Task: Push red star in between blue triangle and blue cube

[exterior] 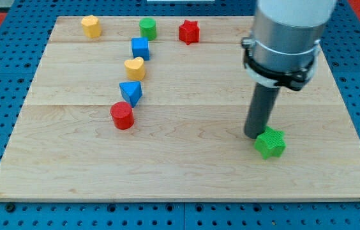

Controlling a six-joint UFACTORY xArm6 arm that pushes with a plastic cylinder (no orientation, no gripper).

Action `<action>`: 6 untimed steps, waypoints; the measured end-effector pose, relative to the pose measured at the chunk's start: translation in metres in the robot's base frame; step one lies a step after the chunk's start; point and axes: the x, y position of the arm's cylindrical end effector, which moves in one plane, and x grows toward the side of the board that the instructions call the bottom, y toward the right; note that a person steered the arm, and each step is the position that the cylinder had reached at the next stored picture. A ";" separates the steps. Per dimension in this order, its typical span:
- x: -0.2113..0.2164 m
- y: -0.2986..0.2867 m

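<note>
In the camera view, my tip (256,135) rested on the wooden board (186,166) at the view's lower right, bare, clamped on nothing, touching the green star (270,142). The red star (189,31) sat near the view's top edge, well apart from my tip, up and to the view's left. The blue cube (140,48) and blue triangle (131,92) lay further left, with a yellow heart (135,68) already filling the gap between them.
</note>
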 end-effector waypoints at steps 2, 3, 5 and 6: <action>-0.070 -0.008; -0.146 -0.007; -0.261 -0.044; -0.279 -0.082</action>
